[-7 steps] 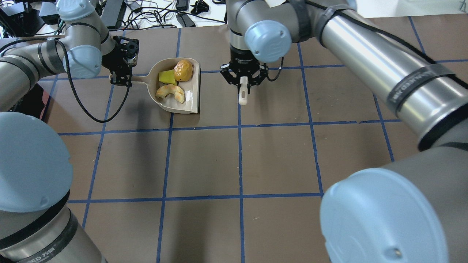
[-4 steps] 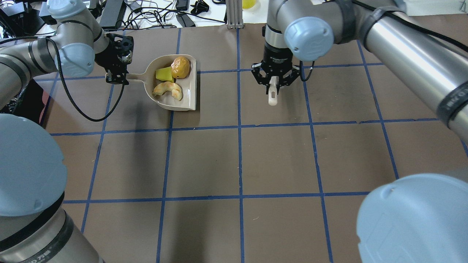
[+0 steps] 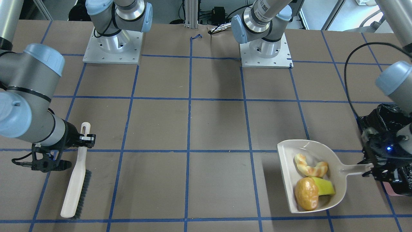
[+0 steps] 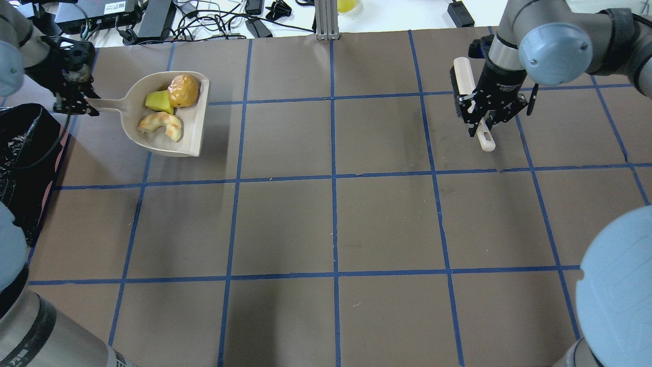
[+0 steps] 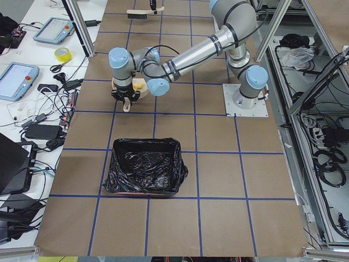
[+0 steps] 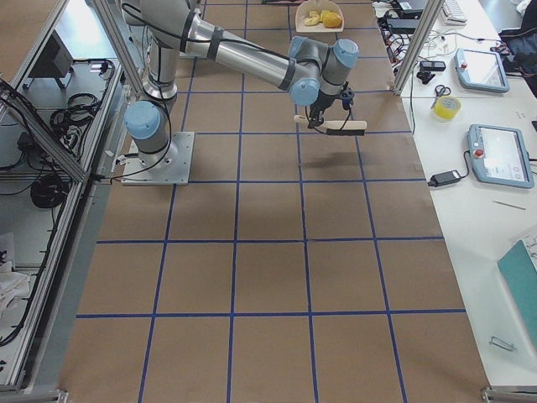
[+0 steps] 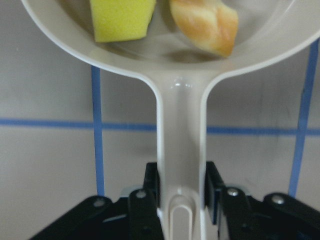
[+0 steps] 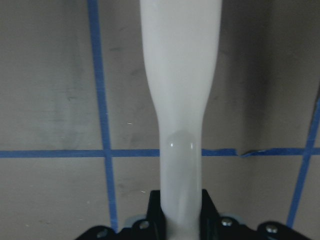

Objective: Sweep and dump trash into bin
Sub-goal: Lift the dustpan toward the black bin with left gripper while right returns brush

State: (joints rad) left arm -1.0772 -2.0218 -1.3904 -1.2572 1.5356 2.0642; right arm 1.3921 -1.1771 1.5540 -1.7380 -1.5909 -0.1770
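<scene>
text: none legible | labels: too small to read

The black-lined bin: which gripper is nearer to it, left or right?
Left. The left gripper, shut on the dustpan handle, is close by the bin. The right gripper, shut on the brush, is at the opposite side of the table.

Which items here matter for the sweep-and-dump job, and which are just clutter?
Job: dustpan, brush, potato-like lump, croissant piece, yellow sponge wedge, black-lined bin.
Lying about: yellow tape roll, scissors, tablets, cables.
</scene>
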